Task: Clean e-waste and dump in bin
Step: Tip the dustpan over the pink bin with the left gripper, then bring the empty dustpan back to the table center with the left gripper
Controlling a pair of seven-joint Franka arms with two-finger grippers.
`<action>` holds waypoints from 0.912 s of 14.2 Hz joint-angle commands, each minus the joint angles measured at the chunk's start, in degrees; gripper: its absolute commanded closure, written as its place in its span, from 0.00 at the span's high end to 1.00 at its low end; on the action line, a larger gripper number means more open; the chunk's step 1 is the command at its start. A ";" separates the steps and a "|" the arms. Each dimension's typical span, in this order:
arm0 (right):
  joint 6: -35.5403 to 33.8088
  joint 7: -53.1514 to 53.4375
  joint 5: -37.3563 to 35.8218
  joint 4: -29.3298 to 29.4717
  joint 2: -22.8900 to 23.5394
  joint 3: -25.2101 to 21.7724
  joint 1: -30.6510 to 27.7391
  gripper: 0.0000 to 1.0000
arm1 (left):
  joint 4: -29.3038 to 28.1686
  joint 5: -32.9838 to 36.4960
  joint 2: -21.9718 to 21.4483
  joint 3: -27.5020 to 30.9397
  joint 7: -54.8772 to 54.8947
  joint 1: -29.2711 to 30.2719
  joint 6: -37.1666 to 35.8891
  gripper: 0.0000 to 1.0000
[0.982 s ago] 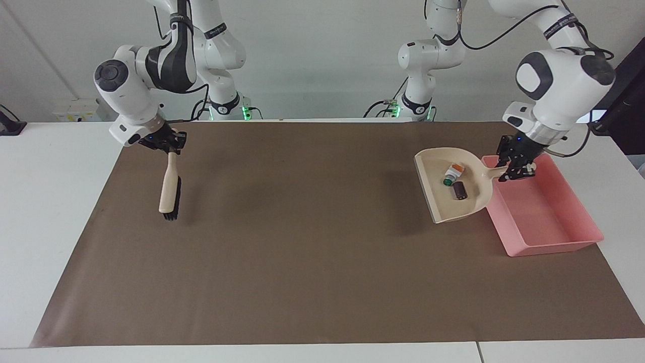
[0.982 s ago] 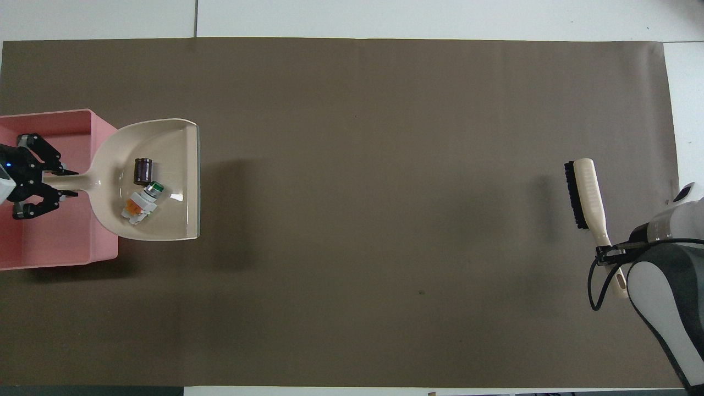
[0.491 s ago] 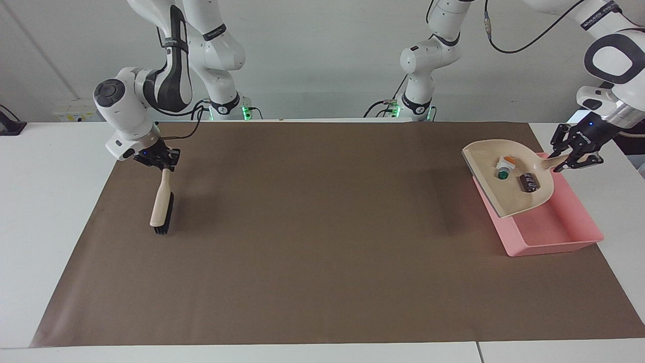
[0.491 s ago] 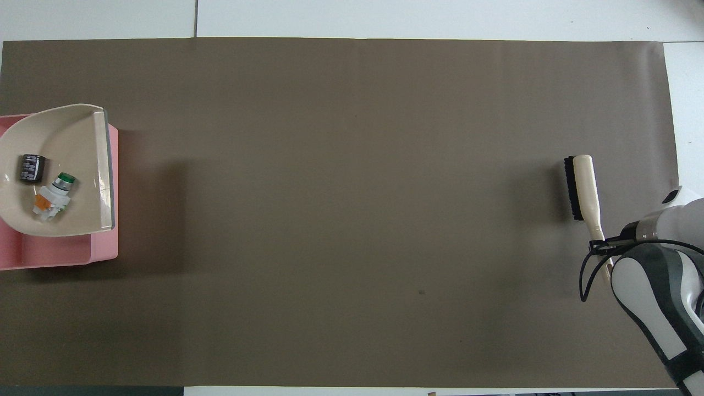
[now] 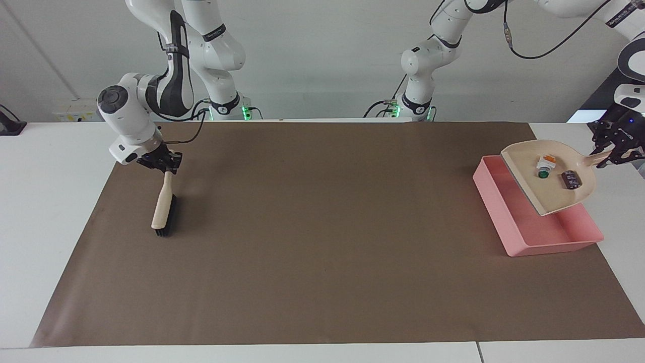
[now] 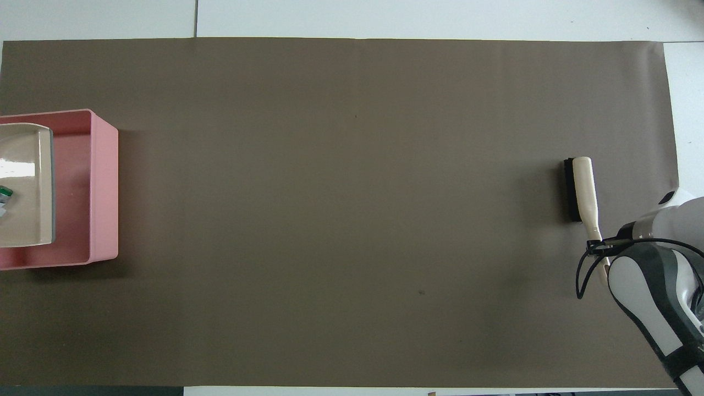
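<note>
Your e-waste sits in the beige dustpan (image 5: 549, 194): a small white piece (image 5: 544, 165) with a green end and orange tip, and a dark block (image 5: 571, 179) beside it. Your left gripper (image 5: 615, 151) is clamped on the dustpan's handle, holding it tilted over the pink bin (image 5: 509, 229) at the left arm's end of the table. Your right gripper (image 5: 164, 164) is closed on the brush (image 5: 164, 209), bristles resting on the brown mat (image 5: 322, 227). The matte mat lies open between brush and bin. The bin is smooth plastic with sloped walls.
</note>
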 commanded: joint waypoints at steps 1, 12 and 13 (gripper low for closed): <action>-0.88 0.31 0.04 0.38 -0.28 0.67 -0.66 1.00 | 1.46 6.26 0.69 0.13 0.01 -1.14 1.96 0.00; -32.49 16.45 0.39 38.76 0.24 2.61 2.50 1.00 | -1.00 31.22 -0.63 0.13 -12.20 -9.39 6.10 0.00; -36.01 18.92 0.48 42.19 1.03 2.87 2.50 1.00 | -1.00 32.98 -1.50 0.13 -12.91 -10.01 5.92 0.00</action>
